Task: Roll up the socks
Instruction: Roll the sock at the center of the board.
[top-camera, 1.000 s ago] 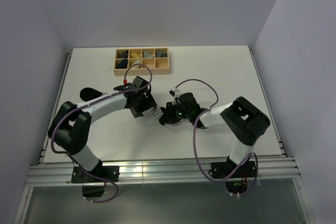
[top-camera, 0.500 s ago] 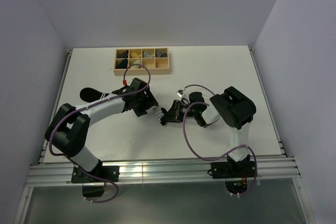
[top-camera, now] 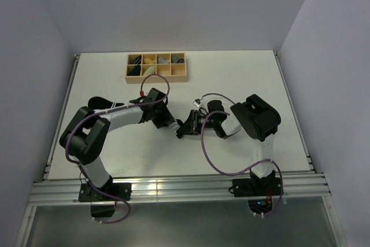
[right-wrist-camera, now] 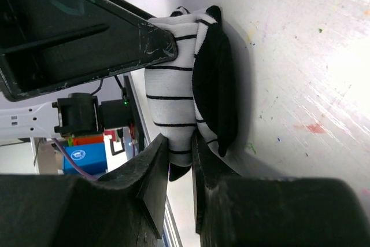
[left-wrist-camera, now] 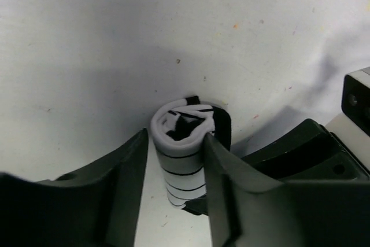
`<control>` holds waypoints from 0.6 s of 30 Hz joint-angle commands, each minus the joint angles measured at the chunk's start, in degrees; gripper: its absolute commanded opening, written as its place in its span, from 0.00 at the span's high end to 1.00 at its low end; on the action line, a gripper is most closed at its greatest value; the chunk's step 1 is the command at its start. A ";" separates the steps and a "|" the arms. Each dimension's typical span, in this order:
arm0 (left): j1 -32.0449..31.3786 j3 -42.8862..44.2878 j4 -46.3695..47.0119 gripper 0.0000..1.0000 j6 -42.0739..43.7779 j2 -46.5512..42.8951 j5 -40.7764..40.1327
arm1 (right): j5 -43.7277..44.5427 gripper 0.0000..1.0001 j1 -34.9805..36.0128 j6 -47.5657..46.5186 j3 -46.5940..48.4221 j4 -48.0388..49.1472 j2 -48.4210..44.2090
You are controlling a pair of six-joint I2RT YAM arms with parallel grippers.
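Locate socks rolled on desk near its middle. Note left tool closing across roll, right tool pinching one end. Expect soft, light, springy fabric; grip across full thickness to prevent unrolling.

White scuffed worktop. Plain pale walls at left, far, right edges. Aluminium rails along near edge. Wooden divided box near far edge.
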 commanded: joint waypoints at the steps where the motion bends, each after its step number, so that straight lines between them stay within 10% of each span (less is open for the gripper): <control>1: -0.28 1.49 -0.55 0.55 1.69 1.52 0.19 | 2.10 0.98 -0.17 -3.34 0.22 -7.33 0.65; 8: -1.07 5.08 -5.10 0.99 3.97 2.66 -0.42 | 11.23 0.71 0.18 -13.97 1.10 -23.82 -10.84; 18: -4.58 13.35 -16.01 1.00 7.23 4.77 -9.21 | 44.96 0.49 11.77 -27.42 4.51 -42.66 -29.15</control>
